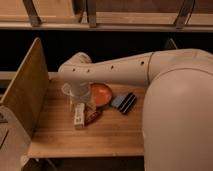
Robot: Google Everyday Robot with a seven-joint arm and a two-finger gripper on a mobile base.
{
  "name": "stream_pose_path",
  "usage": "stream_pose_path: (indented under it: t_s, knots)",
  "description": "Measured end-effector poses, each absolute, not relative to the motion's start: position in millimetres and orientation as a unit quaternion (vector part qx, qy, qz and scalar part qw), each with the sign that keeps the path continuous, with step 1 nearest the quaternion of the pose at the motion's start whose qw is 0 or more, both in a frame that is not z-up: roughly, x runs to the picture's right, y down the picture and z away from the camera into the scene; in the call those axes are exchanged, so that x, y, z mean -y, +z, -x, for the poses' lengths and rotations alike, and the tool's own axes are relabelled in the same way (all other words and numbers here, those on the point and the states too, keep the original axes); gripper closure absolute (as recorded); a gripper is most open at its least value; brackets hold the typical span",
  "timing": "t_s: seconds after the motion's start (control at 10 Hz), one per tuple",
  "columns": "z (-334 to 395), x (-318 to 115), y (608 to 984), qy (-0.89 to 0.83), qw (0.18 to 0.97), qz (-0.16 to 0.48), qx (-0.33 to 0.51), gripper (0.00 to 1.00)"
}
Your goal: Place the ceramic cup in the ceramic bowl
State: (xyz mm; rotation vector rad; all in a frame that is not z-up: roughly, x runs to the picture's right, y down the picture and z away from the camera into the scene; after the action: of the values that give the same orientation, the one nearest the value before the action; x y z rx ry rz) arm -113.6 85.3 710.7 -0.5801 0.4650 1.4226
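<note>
White arm [125, 70] reaching out from the body [180, 110], wrist [75, 76] turned down, gripper [79, 102] apparently hanging beneath it

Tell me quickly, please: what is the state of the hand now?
Hand: cannot be told; it is down at the table, just left of the ceramic bowl.

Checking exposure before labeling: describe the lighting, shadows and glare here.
Camera view: warm, dim light; near-black background behind the table; faint sheen on the ceramic bowl; the gripper, at the ceramic cup left of the bowl, catches pale light.
</note>
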Motion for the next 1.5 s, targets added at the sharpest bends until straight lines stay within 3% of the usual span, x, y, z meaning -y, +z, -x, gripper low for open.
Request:
stream_pose_path:
  t_s: [0.5, 0.9, 1.5]
  knots:
    - [140, 30, 754, 0.599, 0.762, 0.236, -0.066, 0.35]
    - [126, 36, 768, 0.605, 0.761, 0.222, -0.073, 0.35]
    - [149, 38, 832, 0.585, 0.769, 0.242, -0.088, 0.35]
